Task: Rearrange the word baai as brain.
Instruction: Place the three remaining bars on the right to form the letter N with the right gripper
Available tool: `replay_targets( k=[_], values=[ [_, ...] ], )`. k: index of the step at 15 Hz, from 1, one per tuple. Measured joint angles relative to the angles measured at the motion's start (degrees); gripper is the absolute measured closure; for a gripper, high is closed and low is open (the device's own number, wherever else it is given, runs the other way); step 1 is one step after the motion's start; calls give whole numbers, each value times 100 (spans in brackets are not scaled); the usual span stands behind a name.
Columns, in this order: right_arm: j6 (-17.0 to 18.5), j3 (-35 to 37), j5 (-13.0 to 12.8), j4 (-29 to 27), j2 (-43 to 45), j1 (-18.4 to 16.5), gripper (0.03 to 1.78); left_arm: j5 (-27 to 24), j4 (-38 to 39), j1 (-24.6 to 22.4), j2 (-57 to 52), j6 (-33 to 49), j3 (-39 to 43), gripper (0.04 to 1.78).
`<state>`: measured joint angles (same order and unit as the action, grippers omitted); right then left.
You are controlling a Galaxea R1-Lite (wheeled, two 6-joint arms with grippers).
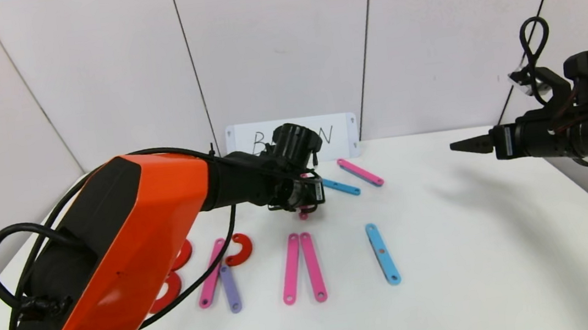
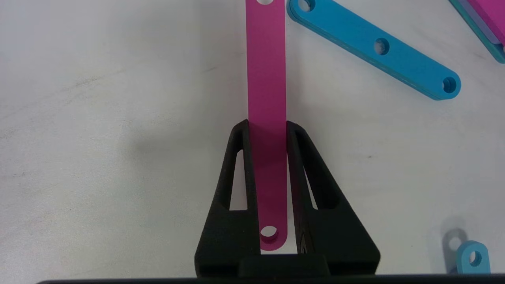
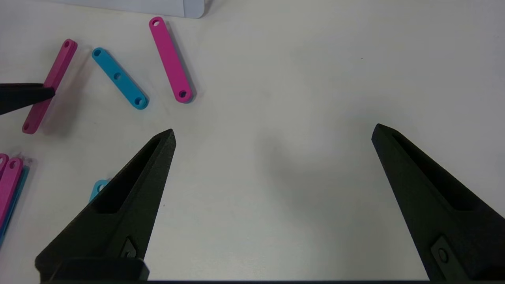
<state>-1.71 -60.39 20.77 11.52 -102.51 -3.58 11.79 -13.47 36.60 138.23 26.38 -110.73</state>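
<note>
The letters lie as flat plastic pieces along the table's front. Two red curves (image 1: 182,255) are partly hidden behind my left arm. Beside them lie a pink bar (image 1: 211,274), a purple bar (image 1: 229,288) and a third red curve (image 1: 240,248). Two pink bars (image 1: 302,267) lie side by side, then a blue bar (image 1: 382,253). My left gripper (image 1: 304,200) (image 2: 267,126) hangs behind them, shut on another pink bar (image 2: 266,79) (image 3: 49,85), which casts a shadow on the table. My right gripper (image 1: 463,145) (image 3: 272,132) hovers open over bare table at the right.
A short blue bar (image 1: 341,186) (image 2: 375,47) and a pink bar stacked on a blue one (image 1: 360,172) (image 3: 170,59) lie just right of the left gripper. The white card (image 1: 339,126) with handwriting stands against the back wall, partly hidden by my left wrist.
</note>
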Motion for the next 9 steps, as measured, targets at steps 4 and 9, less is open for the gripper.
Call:
replay_targets(
  k=[4,9],
  values=[
    [-2,0,0,-2,-2,-7,7,-2,-6,-2,2,2,-41,155],
    [-2,2,0,-2,-5,-10,7,-2,50,0,11,-6,-57,135]
  ],
)
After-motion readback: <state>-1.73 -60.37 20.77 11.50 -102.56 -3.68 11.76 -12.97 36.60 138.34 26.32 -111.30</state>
